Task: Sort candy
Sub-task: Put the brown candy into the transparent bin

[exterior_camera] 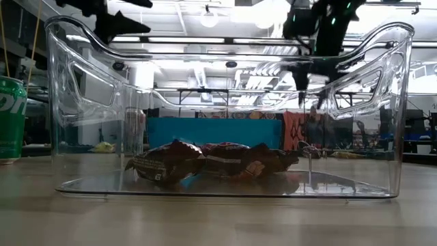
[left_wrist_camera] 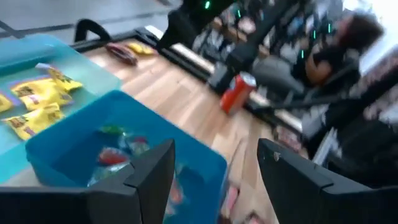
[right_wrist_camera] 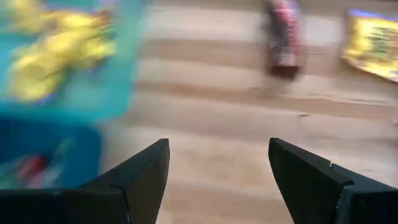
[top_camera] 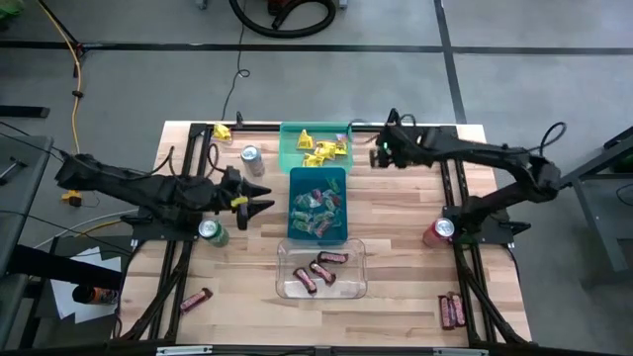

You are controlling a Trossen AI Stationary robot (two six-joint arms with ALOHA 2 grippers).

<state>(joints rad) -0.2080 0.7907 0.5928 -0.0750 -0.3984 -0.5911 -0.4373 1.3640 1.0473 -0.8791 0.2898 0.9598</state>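
The candy is mostly sorted by kind into three bins set in a row down the middle of the wooden tabletop. Bright yellow packets lie in the green plastic bin at the far end. Mixed green, pink and red packets fill the blue plastic bin in the middle. Dark red-brown bars lie in the clear plastic bin at the near end; the low view looks through its wall at them.

Unsorted pieces remain on the tabletop:
- one yellow packet near the far-left corner;
- one dark bar near the front-left edge;
- two dark bars side by side near the front-right edge.

The left pincer hangs just beside the blue bin's left wall, fingers part open and empty. This position suggests a release over the mixed packets. The right pincer is just right of the green bin, also part open and empty. Its wrist view shows a dark bar and a yellow packet on the tabletop ahead, probably the next pick.

Drink cans stand clear of the bins: a silver can, a green can and a red can.
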